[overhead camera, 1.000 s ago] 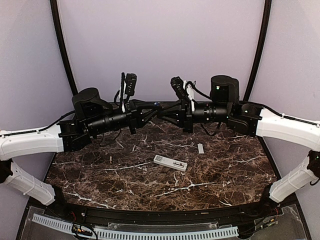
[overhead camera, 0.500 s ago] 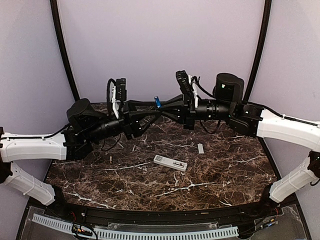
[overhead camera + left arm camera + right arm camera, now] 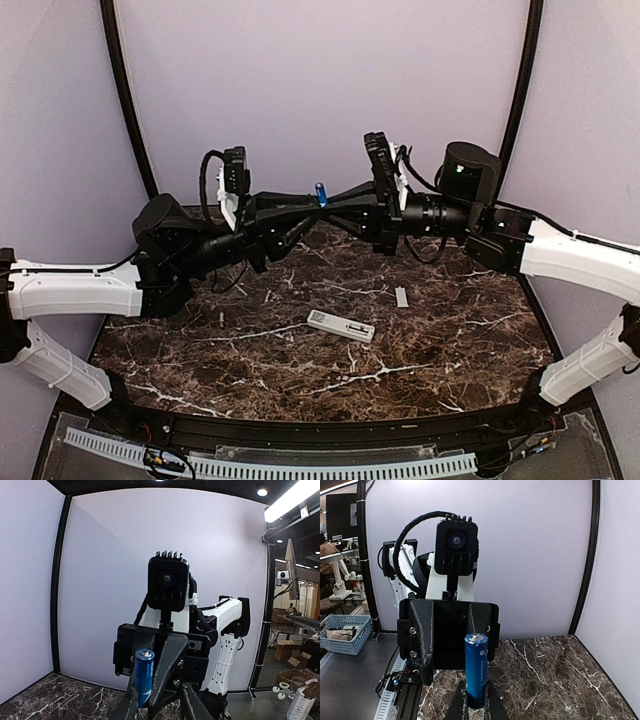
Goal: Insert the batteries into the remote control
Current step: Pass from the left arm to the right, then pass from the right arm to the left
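Note:
A blue battery (image 3: 320,193) stands upright in mid-air above the far middle of the table. My right gripper (image 3: 323,200) is shut on its lower end; in the right wrist view (image 3: 477,703) the battery (image 3: 476,670) rises from between the fingertips. My left gripper (image 3: 303,207) faces it with jaws spread. In the left wrist view (image 3: 159,702) the battery (image 3: 144,677) sits near its left finger, and I cannot tell if they touch. The white remote control (image 3: 340,326) lies flat on the table, below both grippers. I cannot make out a second battery.
A small pale grey cover piece (image 3: 401,297) lies right of and behind the remote. The dark marble table (image 3: 200,350) is ringed by a lilac backdrop with black poles. A slotted cable duct (image 3: 300,465) runs along the near edge.
Both grippers have risen, still tip to tip. The left gripper has turned a little. The blue battery, hidden a second ago, now shows upright between the fingertips.

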{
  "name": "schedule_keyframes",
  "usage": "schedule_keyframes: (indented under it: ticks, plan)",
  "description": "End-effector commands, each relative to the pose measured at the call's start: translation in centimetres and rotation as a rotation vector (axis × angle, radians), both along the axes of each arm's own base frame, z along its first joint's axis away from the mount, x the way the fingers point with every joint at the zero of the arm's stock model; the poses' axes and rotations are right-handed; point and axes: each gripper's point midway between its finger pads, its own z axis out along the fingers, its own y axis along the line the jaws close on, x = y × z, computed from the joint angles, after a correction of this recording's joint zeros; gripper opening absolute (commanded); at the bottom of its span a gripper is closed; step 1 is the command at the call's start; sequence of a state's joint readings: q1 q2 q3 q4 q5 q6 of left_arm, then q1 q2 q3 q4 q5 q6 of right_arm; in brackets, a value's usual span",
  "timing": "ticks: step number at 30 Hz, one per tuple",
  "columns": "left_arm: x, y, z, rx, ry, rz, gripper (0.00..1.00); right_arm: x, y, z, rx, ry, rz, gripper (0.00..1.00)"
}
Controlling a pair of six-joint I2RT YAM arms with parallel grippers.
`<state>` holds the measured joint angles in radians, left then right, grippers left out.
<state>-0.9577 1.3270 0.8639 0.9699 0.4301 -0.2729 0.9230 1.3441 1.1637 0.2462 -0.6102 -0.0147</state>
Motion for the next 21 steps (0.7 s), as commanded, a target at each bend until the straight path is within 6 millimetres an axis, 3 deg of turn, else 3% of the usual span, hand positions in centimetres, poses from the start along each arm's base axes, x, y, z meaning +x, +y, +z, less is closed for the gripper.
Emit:
schedule_keyframes:
  ticks: [1, 7, 14, 21]
  plan:
    - [-0.2, -0.2, 1.8, -0.023, -0.008, -0.017, 0.26, -1.0, -0.5, 0.6, 0.025, -0.006, 0.023, 0.00]
    - [0.1, -0.5, 2.0, -0.022, -0.006, -0.014, 0.19, -0.9, -0.4, 0.2, 0.014, -0.001, 0.021, 0.00]
    - [0.4, -0.9, 2.2, -0.022, -0.004, -0.018, 0.20, -0.8, -0.4, 0.2, 0.009, -0.002, 0.016, 0.00]
    - [0.9, -1.3, 1.4, 0.017, 0.014, -0.001, 0.15, -0.9, -0.5, 0.4, 0.013, -0.009, 0.017, 0.00]
